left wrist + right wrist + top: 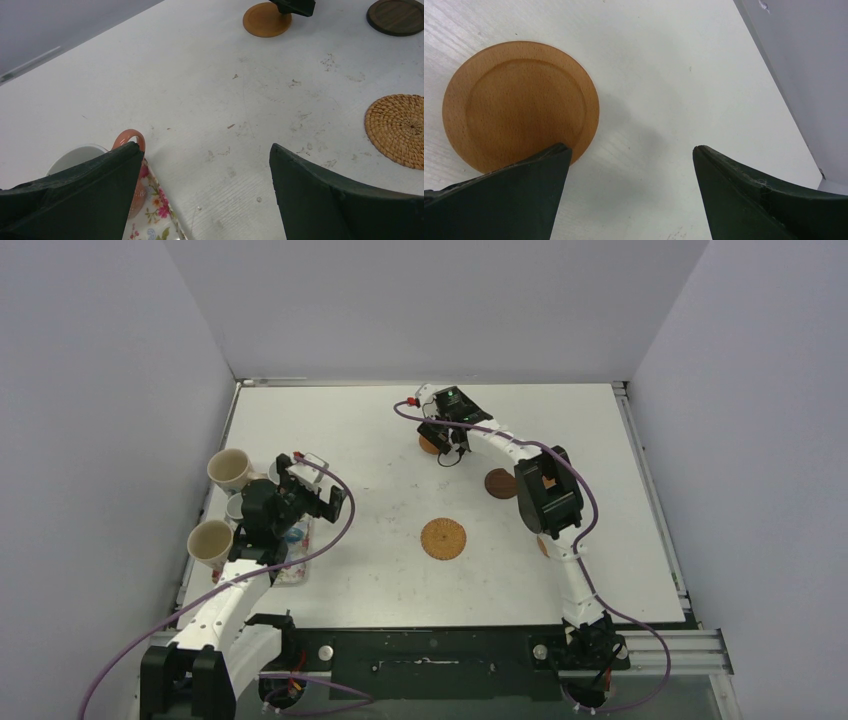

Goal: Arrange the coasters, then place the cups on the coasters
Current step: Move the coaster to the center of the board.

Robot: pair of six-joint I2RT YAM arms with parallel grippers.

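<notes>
The right gripper hung wide and empty, offset over the orange coaster near the far edge of the bench, the left gripper wide above the left-edge cups; an off-centre pinch risked skidding the disc.

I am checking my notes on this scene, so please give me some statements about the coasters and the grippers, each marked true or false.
1. The right gripper is open, close to the smooth orange coaster. True.
2. A cup stands on the woven coaster. False: it is bare.
3. The left gripper grips a cup. False: it is open and holds nothing.
4. The dark brown coaster lies on the table with nothing on it. True.
</notes>
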